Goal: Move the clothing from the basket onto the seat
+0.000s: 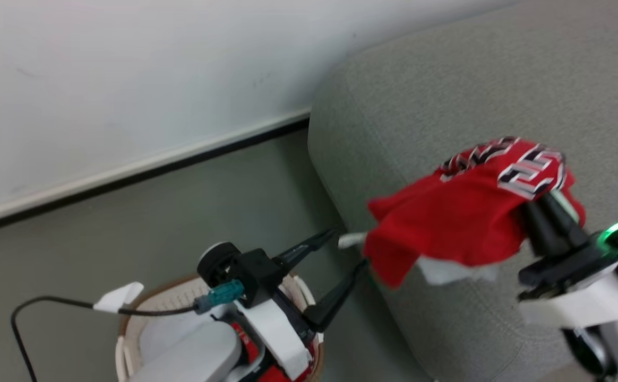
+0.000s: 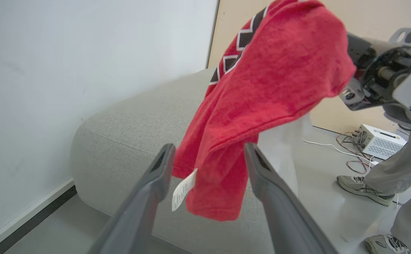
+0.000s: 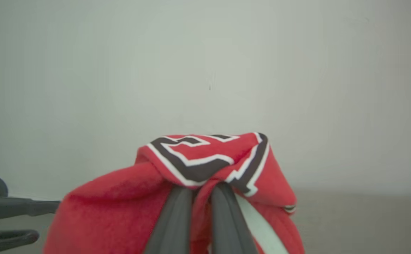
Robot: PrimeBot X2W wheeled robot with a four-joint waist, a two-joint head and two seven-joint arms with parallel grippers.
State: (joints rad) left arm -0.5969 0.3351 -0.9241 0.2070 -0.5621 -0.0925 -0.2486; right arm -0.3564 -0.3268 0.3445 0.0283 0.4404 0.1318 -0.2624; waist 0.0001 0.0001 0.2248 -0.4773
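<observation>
Clothing (image 1: 463,217) is dangling from the right jaws' grasp over the seat (image 1: 447,79) edge; left jaws are gaping; carry inboard before releasing.

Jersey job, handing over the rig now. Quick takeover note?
Right gripper: shut on a red jersey, holding it in the air over the seat.
Left gripper: open, gripping nothing, above the basket, fingertips near the jersey's hanging edge.
Done: that jersey is out of the basket but not yet laid down.
To do: lower it onto the seat and release, then fetch the red cloth in the basket, likely a second jersey.
</observation>
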